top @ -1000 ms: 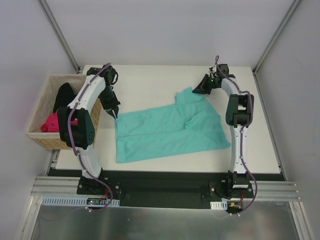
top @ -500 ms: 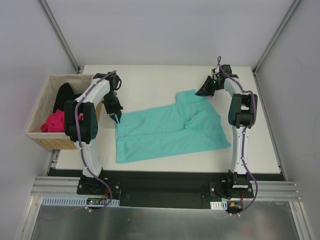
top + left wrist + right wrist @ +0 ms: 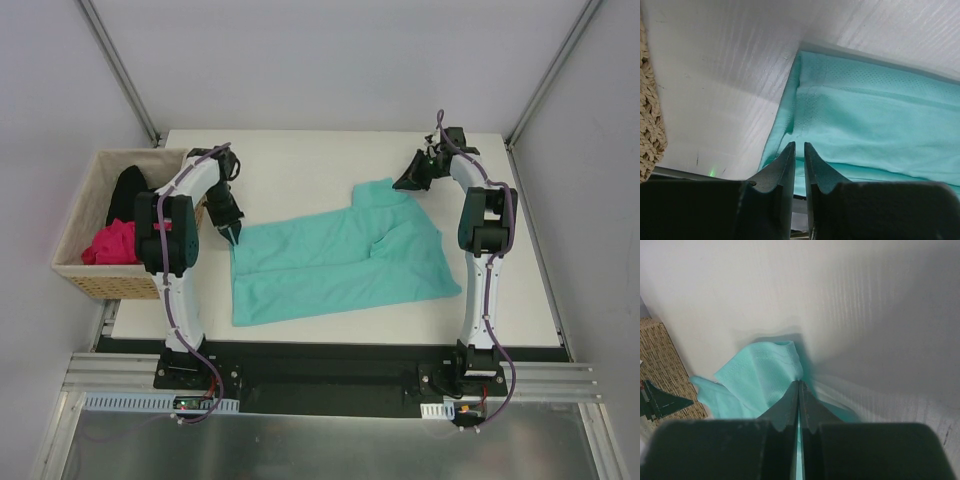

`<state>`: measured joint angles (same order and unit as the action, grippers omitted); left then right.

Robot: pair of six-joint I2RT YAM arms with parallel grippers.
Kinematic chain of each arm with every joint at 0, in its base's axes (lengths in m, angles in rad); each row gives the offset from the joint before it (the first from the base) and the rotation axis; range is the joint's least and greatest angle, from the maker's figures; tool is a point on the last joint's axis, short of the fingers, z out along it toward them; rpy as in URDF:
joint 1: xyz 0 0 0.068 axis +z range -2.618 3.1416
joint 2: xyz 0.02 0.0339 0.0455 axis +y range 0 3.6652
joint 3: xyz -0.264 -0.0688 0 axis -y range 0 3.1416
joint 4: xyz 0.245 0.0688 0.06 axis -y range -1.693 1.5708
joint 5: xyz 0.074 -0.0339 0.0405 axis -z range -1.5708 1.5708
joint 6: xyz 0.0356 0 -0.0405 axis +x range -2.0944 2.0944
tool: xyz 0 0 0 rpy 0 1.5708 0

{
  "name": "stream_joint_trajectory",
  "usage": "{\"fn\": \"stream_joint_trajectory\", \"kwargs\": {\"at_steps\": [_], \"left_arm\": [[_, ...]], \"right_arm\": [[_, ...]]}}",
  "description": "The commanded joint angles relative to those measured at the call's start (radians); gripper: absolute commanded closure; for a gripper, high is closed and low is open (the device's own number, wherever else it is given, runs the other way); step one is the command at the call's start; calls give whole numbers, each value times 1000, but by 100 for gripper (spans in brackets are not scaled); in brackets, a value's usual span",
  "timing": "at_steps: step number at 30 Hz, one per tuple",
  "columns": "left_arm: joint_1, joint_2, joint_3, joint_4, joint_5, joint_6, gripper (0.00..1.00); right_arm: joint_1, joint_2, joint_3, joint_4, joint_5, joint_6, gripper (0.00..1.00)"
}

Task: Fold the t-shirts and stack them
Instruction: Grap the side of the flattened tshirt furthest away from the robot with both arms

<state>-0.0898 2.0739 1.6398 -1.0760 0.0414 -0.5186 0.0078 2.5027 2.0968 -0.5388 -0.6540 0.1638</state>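
**A:** What stands at the far left?

**B:** A wicker basket [image 3: 98, 286], just beside the left edge of the table [image 3: 300, 168]. Inside it lie a black t-shirt [image 3: 128, 190] toward the back and a magenta t-shirt [image 3: 112, 243] toward the front, both crumpled.

**A:** And the left gripper [image 3: 232, 236]?

**B:** It points down at the far left corner of the teal t-shirt [image 3: 330, 268], near the basket. Its two fingers stand a little apart, with a thin gap between them (the wrist camera shows this gap clearly). I see no cloth pinched there. The hemmed edge of the shirt lies flat on the table just beyond the tips.

**A:** Where does the teal t-shirt lie?

**B:** It is spread out in the middle of the white table, between the two arms. It slants from the near left to the far right, and it has some wrinkles in its right part.

**A:** And on the right?

**B:** The right gripper [image 3: 403, 183] is at the far right corner of the same shirt. Its fingers are pressed together on a bit of the teal cloth, which rises from the table up to the tips.
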Motion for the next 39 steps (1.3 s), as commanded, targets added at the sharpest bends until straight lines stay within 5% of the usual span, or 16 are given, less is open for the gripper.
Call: {"fn": "stream_joint_trajectory", "kwargs": {"at_steps": [1, 22, 28, 35, 39], "left_arm": [[18, 5, 46, -2, -28, -21, 88], [61, 110, 143, -4, -2, -26, 86], [61, 100, 178, 2, -18, -6, 50], [62, 123, 189, 4, 11, 8, 69], [62, 124, 173, 4, 14, 6, 70]], "right_arm": [[-3, -91, -3, -20, -6, -20, 99], [-3, -88, 6, -16, -10, -15, 99], [-3, -91, 0, -18, -7, -12, 99], [-3, -84, 15, -16, -3, -4, 99], [-5, -81, 19, -13, -4, 0, 99]]}}
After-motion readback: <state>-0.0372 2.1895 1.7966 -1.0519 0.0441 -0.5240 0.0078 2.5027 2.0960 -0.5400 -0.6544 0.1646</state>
